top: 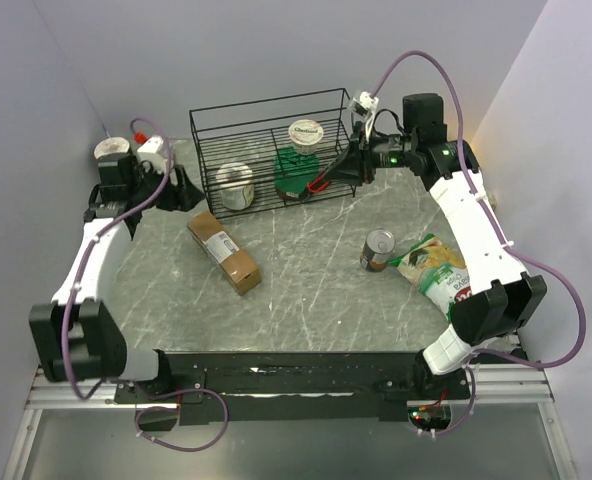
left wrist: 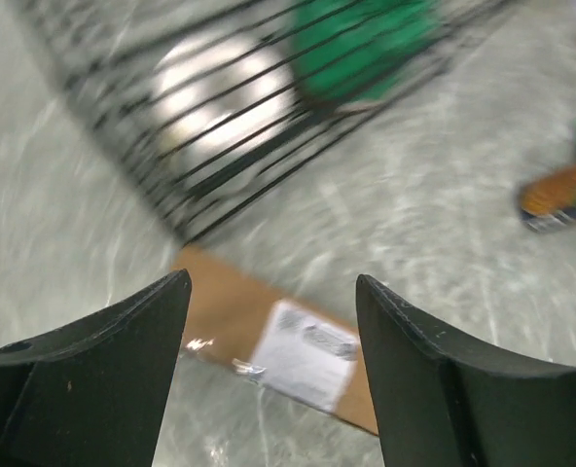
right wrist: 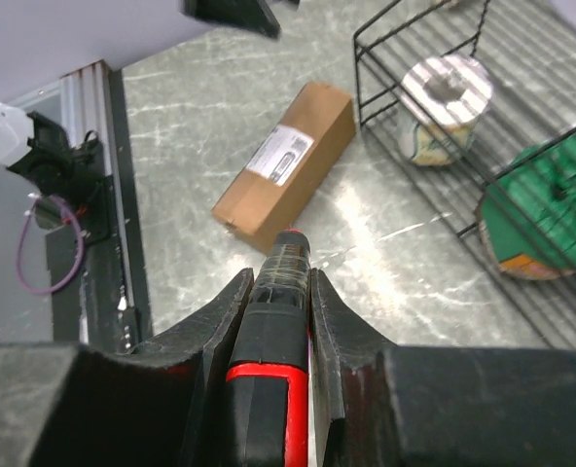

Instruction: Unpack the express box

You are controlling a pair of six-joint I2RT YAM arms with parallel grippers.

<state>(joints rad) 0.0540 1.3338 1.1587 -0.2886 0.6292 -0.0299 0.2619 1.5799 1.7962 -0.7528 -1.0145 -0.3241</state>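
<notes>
The express box [top: 223,250] is a long brown carton with a white label, lying closed on the grey table left of centre. My left gripper [top: 181,190] hovers just behind it, open and empty. In the left wrist view the box [left wrist: 303,355] shows, blurred, between and below the open gripper [left wrist: 271,282]. My right gripper [top: 351,165] is at the wire rack's right end, shut on a black-and-red cutter tool [right wrist: 286,292]. The tool's tip points toward the box [right wrist: 286,163] in the right wrist view, well short of it.
A black wire rack [top: 271,145] stands at the back and holds a tin can [top: 236,185], a white-lidded cup [top: 304,133] and a green packet [top: 296,178]. A can [top: 378,250] and a snack bag [top: 436,270] lie at the right.
</notes>
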